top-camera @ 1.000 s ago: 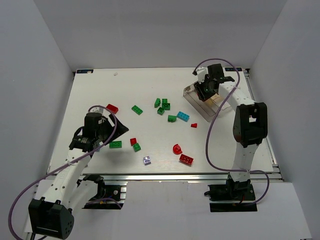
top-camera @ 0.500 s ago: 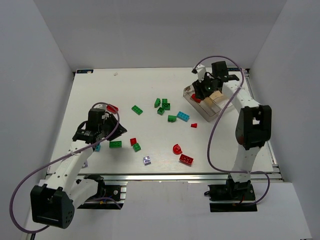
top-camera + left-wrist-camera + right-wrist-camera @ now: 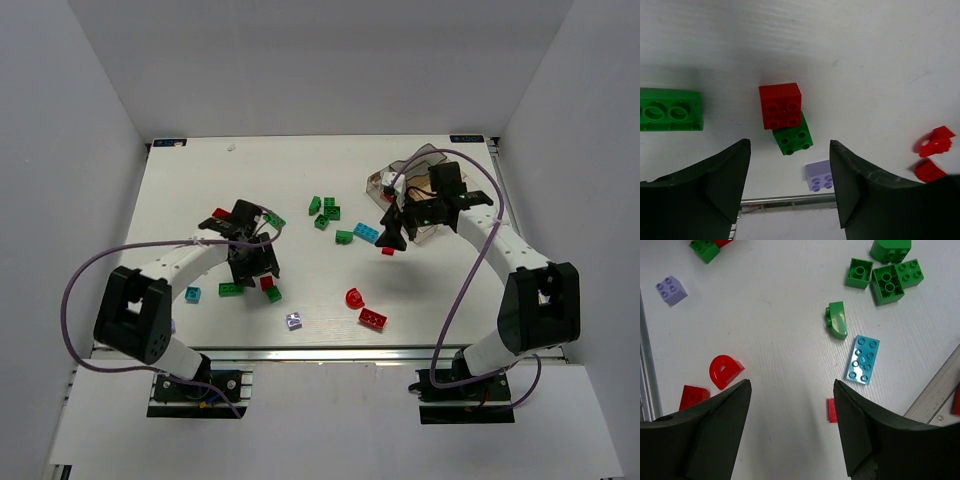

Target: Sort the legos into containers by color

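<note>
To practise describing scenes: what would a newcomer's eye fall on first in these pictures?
Small studded plastic bricks, mostly green and red, lie scattered across the white table. The left end effector hangs open above a red square brick touching a green square brick; the right end effector hangs open near a cyan oblong brick. A clear smoky plastic tray sits far right.

Studded bricks lie scattered, some close to the tray, on the white tabletop (image 3: 200,170) before me. A red square brick (image 3: 780,106) touches a green square brick (image 3: 792,135), both studs up. A long green brick (image 3: 670,109) lies to one side of them, and a pale purple brick (image 3: 820,175) lies nearer the edge. A cyan brick (image 3: 863,360) lies just beside a green sloped piece (image 3: 837,320), near a green cluster (image 3: 885,280). A curved red piece (image 3: 725,371) sits near a long red brick (image 3: 373,318). The clear smoky tray (image 3: 375,182) stands far right, angled to the tabletop's edges.
</note>
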Robot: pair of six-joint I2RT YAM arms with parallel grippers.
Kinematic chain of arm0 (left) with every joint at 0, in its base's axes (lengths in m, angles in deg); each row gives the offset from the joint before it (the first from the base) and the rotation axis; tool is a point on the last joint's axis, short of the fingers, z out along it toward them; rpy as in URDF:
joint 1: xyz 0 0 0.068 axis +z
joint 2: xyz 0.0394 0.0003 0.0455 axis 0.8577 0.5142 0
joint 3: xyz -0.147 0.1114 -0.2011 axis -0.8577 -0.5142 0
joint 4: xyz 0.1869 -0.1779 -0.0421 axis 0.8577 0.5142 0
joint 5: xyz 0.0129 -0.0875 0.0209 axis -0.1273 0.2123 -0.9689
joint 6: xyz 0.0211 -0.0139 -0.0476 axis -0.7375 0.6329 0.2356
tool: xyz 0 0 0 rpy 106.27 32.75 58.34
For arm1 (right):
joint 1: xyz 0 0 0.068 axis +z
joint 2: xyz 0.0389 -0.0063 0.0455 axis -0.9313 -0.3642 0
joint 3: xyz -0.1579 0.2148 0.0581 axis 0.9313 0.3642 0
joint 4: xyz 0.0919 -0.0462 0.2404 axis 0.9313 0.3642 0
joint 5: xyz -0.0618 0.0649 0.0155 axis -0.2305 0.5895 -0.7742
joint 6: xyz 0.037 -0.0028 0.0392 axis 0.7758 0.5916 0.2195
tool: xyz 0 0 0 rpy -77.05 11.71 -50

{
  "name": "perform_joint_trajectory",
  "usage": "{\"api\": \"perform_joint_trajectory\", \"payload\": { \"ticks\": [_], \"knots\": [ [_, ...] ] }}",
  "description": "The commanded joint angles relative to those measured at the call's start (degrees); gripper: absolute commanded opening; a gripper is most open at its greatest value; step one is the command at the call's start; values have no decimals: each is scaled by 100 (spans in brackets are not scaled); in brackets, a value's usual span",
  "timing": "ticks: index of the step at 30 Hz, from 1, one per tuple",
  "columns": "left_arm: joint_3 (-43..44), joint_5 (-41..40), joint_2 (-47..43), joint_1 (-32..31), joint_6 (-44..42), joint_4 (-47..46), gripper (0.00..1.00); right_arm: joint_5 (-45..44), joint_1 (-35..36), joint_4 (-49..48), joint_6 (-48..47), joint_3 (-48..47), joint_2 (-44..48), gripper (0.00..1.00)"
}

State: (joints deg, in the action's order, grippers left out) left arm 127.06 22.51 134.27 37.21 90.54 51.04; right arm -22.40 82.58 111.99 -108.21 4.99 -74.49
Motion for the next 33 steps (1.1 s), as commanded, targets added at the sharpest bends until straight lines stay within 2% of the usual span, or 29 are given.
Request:
{"api": "perform_joint_trajectory", "payload": {
  "ticks": [1,11,16,23,25,31,33],
  "knots": [
    [418,-566,251,-328,61,441,74,-107,-13,-409,202,56,168,72],
    [638,-1262,1025,-812,228,564,62,-213,-40,-462,378,135,300,72],
    [612,-1481,1096,-865,246,485,61,-249,-40,-453,369,284,423,72],
    [735,-1701,1122,-865,193,344,51,-231,-40,-418,369,460,563,72],
    [744,-1728,1140,-865,184,300,46,-240,-40,-409,369,478,590,72],
    [1007,-1667,991,-865,141,248,19,-240,-31,-330,325,539,695,69],
    [1209,-1526,816,-865,-35,134,12,-423,-22,-478,561,662,818,60]
  ]
}}
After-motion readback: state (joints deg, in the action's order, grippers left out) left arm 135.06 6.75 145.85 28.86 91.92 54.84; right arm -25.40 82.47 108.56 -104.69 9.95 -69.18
